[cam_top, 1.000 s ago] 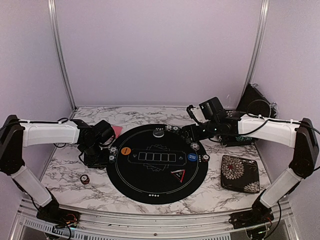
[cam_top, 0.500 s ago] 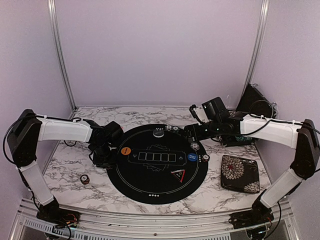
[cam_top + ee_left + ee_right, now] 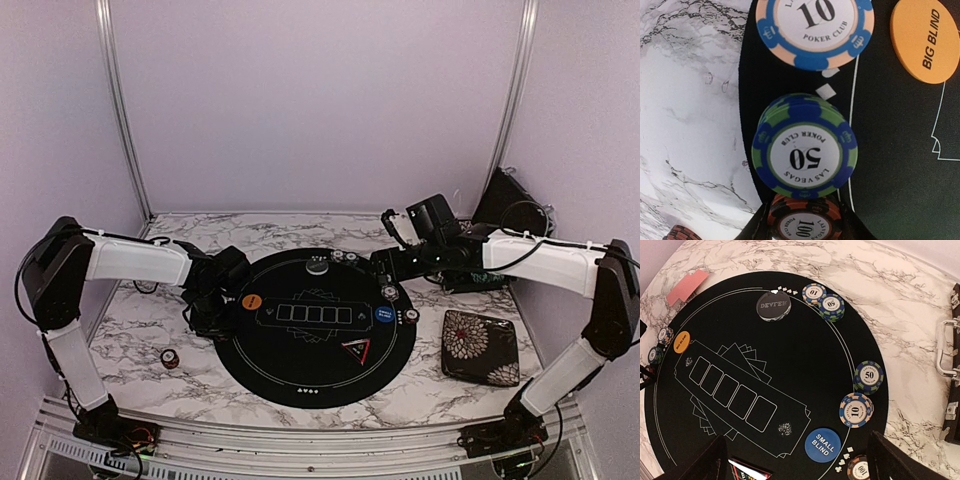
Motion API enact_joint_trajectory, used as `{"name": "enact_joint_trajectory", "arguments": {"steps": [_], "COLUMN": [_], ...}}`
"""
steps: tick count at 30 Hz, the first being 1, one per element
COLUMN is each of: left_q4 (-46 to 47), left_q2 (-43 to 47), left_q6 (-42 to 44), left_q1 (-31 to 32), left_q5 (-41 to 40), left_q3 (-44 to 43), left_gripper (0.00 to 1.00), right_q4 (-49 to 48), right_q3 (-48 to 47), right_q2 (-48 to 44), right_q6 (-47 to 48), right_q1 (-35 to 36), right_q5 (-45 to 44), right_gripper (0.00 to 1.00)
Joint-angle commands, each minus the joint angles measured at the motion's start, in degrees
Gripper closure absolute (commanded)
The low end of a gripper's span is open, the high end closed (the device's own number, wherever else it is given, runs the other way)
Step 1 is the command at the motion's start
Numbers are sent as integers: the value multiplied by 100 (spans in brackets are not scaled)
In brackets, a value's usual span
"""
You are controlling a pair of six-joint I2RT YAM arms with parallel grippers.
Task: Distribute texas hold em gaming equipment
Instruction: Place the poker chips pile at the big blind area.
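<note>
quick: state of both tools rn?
Left tool: closed on the 100 chip stack.
Right tool: open, holding nothing.

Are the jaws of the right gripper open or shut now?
Open. In the right wrist view, the right gripper shows its jaws far apart, gripping nothing.

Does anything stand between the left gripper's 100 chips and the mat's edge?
Nothing visible: the 100 chips, clamped in the left gripper, are already at the mat's edge, next to the 50 stack.

chip stacks [image 3: 868, 377] crowd the rim of the mat [image 3: 830, 365], middle open.
</note>
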State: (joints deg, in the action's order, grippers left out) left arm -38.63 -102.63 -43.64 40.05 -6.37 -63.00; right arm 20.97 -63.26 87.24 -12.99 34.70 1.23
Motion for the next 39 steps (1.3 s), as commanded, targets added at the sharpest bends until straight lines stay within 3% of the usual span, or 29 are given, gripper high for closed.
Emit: {"name": "enact_joint_trajectory", "arguments": {"steps": [1, 39], "left_q4": [108, 112], "left_q2": [-132, 82], "left_q6": [61, 22], "left_q1": [37, 55], "left_q5": [58, 15], "left_q3": [-126, 60], "left_gripper": [57, 42], "right_q4": [-82, -97], "right_q3": [16, 16], "right_q2": [-166, -144], "right_q6": [78, 67], "right_q1": [-76, -79], "right_q5": [39, 70], "right_gripper": [6, 6]}}
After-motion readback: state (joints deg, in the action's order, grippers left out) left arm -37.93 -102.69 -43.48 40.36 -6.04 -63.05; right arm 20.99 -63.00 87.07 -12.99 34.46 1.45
